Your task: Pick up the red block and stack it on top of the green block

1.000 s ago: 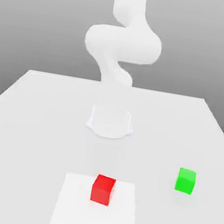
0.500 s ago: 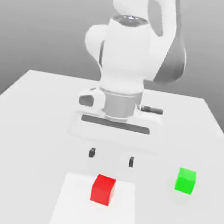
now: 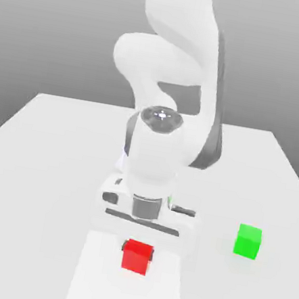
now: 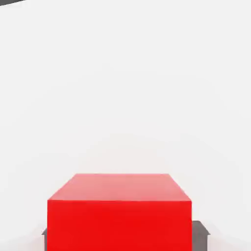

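The red block point(image 3: 137, 261) sits on the white table point(image 3: 40, 161), near its front edge. My gripper point(image 3: 139, 250) has come straight down over it, and a dark finger pad point(image 3: 125, 246) presses against each side of the block. In the hand view the red block point(image 4: 119, 215) sits between the grey fingertips point(image 4: 200, 228), which touch its two sides. The gripper is shut on the block, which still rests on the table. The green block point(image 3: 248, 241) stands alone toward the exterior view's right, well apart from the hand.
A paler square patch point(image 3: 91, 286) marks the table under the red block. The arm's white links point(image 3: 155, 153) rise behind the hand over the middle of the table.
The hand has dropped from above the table down onto the red block. Its fingers, wide apart half a second ago, have closed against the block's sides.
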Controlling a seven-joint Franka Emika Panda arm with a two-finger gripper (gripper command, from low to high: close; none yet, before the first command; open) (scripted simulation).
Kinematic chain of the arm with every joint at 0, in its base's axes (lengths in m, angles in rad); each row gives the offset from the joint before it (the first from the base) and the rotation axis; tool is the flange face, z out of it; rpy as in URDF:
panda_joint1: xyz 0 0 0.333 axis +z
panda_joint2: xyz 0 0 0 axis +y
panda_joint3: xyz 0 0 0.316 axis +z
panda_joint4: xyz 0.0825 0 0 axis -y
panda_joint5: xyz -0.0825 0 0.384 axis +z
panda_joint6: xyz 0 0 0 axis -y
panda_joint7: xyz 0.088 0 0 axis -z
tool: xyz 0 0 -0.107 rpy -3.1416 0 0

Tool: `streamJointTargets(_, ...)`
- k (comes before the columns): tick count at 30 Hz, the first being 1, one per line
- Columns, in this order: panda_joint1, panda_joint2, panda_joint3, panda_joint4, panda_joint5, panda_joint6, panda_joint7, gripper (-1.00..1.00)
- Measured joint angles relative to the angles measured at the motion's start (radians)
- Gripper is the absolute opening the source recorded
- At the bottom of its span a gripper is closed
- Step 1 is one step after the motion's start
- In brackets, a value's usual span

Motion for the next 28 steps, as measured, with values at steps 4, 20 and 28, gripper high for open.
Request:
streamJointTargets(4, -0.003, -0.122, 0.005, -0.017, 0.008, -0.104, -0.007, -1.0)
streamJointTargets(20, 0.426, -0.334, 0.329, -0.052, 0.113, -0.278, -0.149, -1.0)
streamJointTargets(28, 0.438, -0.159, 0.285, -0.045, -0.059, -0.119, -0.029, 1.0)
